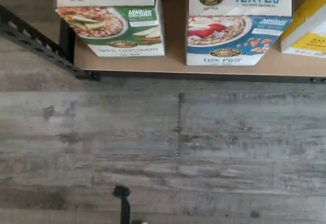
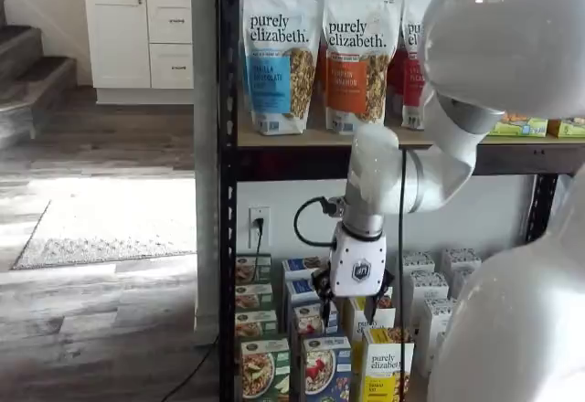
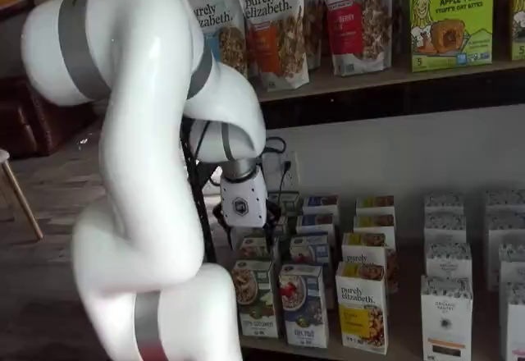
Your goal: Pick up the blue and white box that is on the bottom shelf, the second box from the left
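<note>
1. The blue and white box [image 1: 237,23], a Flax Plus instant oatmeal carton, stands upright at the front of the bottom shelf [image 1: 173,63], with the green Apple Cinnamon box [image 1: 109,18] to its left and a yellow box [image 1: 308,23] to its right; it also shows in both shelf views [image 2: 326,368] [image 3: 303,305].
2. I judge it light and stiff: thin printed cardboard, flat faces, square corners. The glossy print may be a little slippery, and the walls would dent under a hard squeeze.
3. The best hold looks to be across the 2 narrow sides near the top, where the folded flaps stiffen it; small gaps to the neighbours leave room for fingers.
4. The gripper [image 2: 355,300] hangs above and in front of the row, well apart from the box; its black fingers sit against dark packaging, so I cannot tell how the jaws stand.
5. The shelf board is smooth tan wood in a black metal frame, over grey wood-grain floor [image 1: 163,147].
</note>
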{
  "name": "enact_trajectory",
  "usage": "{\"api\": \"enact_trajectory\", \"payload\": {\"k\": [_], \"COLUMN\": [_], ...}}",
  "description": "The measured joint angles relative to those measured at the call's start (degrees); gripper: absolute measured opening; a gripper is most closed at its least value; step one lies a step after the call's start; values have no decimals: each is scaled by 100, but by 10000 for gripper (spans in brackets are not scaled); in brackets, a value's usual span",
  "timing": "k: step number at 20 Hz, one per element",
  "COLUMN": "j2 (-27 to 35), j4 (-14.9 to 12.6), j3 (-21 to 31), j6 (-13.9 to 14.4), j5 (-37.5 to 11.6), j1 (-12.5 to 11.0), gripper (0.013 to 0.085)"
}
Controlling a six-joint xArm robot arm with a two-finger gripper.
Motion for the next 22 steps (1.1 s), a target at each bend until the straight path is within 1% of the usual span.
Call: {"api": "enact_trajectory", "payload": {"k": [2, 5, 10, 11, 16, 18, 22], "j2": [263, 549, 995, 1095, 1712, 1993, 2456], "j4": [-28, 27, 12, -18, -460, -539, -581], "j3": [11, 45, 17, -10, -281, -443, -755], "j6": [19, -42, -57, -35, 359, 418, 373], "j5": [-293, -687, -1213, -1296, -1615, -1744, -1897], "j1": [14, 18, 15, 14, 8, -5, -92], "gripper": [850, 850, 850, 850, 850, 850, 850]}}
